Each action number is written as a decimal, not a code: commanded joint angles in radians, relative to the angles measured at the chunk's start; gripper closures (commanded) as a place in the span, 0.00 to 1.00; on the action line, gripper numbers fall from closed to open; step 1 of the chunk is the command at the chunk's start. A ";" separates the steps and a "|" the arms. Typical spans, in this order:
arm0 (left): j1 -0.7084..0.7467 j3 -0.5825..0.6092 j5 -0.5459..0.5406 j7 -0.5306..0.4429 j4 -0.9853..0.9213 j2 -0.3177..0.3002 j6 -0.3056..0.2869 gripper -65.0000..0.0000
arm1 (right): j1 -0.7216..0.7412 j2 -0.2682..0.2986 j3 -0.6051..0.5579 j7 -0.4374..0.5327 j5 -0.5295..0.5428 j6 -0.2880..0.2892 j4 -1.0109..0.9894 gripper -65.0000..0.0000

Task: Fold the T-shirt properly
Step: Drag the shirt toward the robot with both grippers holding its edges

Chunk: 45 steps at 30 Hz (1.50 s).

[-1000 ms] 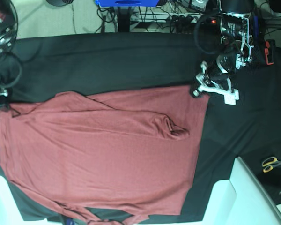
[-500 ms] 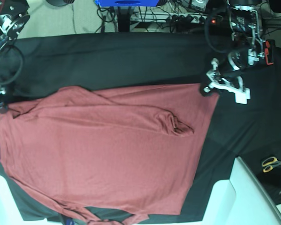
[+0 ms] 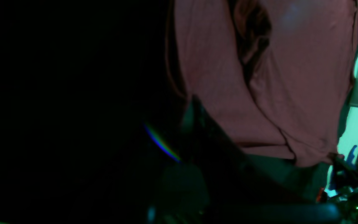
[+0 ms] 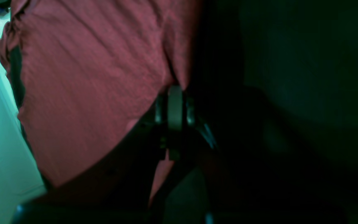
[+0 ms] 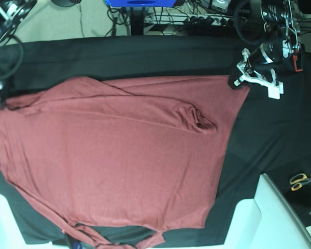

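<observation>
Our right gripper [image 4: 175,93], at the base view's far left, was pinching an edge of the T-shirt [image 5: 109,166]. We saw the red shirt spread wide on the black tablecloth [image 5: 145,57]. Our left gripper [image 5: 237,80] was pinching the shirt's top right corner. A white ledge [image 5: 280,218] and yellow scissors [image 5: 302,181] lay at the right. Cables [image 5: 197,21] ran along the floor behind. Only the right wrist view showed that gripper's tips pressed on cloth.

T-shirt [image 5: 114,166]: plain brick-red | tablecloth [image 5: 145,57]: black | scissors [image 5: 300,181]: yellow handles
</observation>
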 commanded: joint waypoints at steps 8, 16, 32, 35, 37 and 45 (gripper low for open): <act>0.095 -0.011 -0.011 -0.013 0.085 -0.010 -0.006 1.00 | -0.021 0.025 0.075 -0.050 0.007 0.017 0.026 0.99; 0.162 -0.011 -0.011 -0.014 0.090 -0.009 -0.006 1.00 | -0.076 0.019 0.075 -0.050 0.007 0.017 0.123 0.99; 0.280 -0.062 -0.006 -0.016 0.090 0.047 -0.112 1.00 | -0.107 0.024 0.071 -0.087 0.004 0.014 0.123 0.99; 0.282 -0.103 -0.004 -0.016 0.087 0.060 -0.112 1.00 | -0.107 0.024 0.071 -0.087 0.003 0.011 0.123 0.99; 0.282 -0.106 -0.004 -0.016 0.087 0.060 -0.112 1.00 | -0.108 0.022 0.071 -0.087 0.003 0.011 0.123 0.99; 0.273 -0.109 -0.004 -0.016 0.088 0.056 -0.112 1.00 | -0.127 0.016 0.075 -0.087 0.003 0.009 0.122 0.99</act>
